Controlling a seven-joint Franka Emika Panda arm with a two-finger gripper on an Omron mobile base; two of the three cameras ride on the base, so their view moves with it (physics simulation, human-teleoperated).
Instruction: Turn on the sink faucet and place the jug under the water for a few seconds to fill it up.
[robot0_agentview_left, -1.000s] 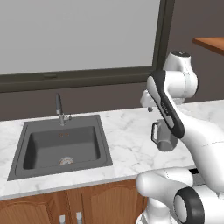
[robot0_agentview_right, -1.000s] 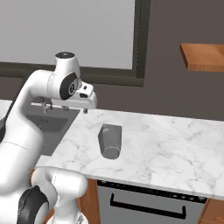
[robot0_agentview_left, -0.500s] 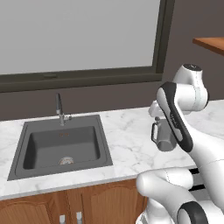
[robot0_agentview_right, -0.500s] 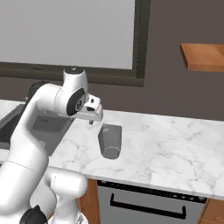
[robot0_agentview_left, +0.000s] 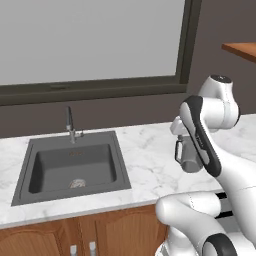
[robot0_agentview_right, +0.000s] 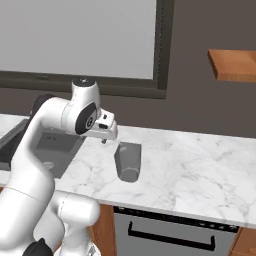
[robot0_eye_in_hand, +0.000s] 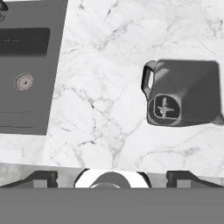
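The matte grey metal jug (robot0_agentview_right: 128, 160) with a loop handle stands on the white marbled stone counter (robot0_agentview_right: 200, 175), well to the right of the dark grey rectangular sink (robot0_agentview_left: 72, 167), with a broad stretch of bare marble between the two. From the hand camera the jug (robot0_eye_in_hand: 183, 92) is seen from above, its handle turned toward the sink (robot0_eye_in_hand: 26, 65) and its wide angled rim pointing away from it; a small cross-shaped mark shows inside. The white arm's two-finger gripper (robot0_eye_in_hand: 111, 178) hangs above the counter between the sink and the jug, nearer the jug, its two dark finger tips (robot0_eye_in_hand: 41, 178) spread wide and holding nothing. In the left base view the arm's own forearm crosses in front of the jug (robot0_agentview_left: 189, 157), so that only its handle side and lower body show there. The slim upright sink faucet (robot0_agentview_left: 70, 124) with a dark grey spout rises from the far rim of the sink, its side lever too small to read. A round metal drain (robot0_agentview_left: 76, 183) lies on the sink floor. Behind the counter runs a large dark-framed window (robot0_agentview_left: 95, 45), and a brown wooden shelf (robot0_agentview_right: 232, 65) is cut off by the picture edge to the right of the sink. Wooden cabinet doors (robot0_agentview_left: 75, 237) sit beneath the sink, and a dark oven front (robot0_agentview_right: 170, 230) with a bar handle sits beneath the counter further right.
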